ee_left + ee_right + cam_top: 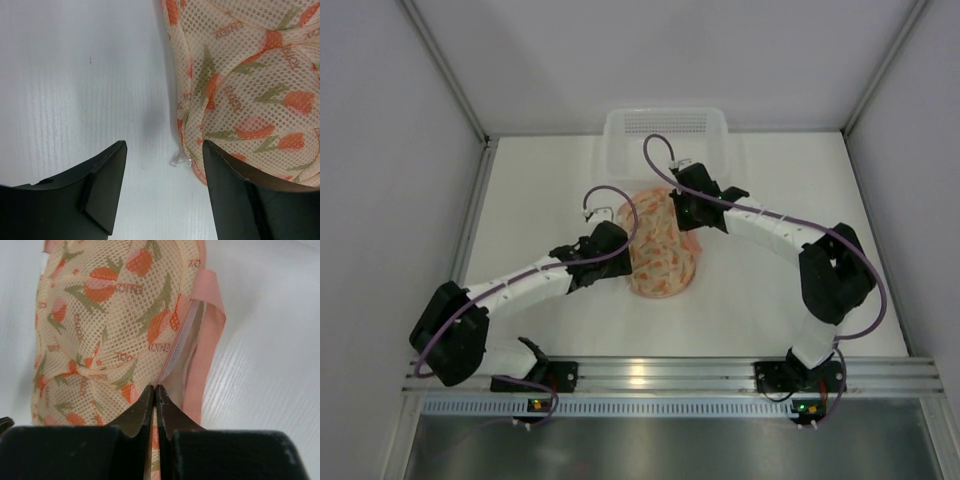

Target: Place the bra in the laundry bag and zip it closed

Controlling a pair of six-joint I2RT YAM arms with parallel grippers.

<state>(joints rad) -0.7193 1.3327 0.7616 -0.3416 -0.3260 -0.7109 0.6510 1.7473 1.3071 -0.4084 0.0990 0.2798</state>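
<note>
The laundry bag, pale mesh with an orange tulip print and coral trim, lies in the middle of the table. It also shows in the left wrist view and the right wrist view. My left gripper is open at the bag's left edge, its right finger against the fabric, with a small clear zipper pull between the jaws. My right gripper is shut on the bag's right edge beside the coral loop handle. The bra is not in view.
A white slotted plastic basket stands at the back of the table, just behind the right gripper. Grey walls close in the table on the left, right and back. A metal rail runs along the near edge.
</note>
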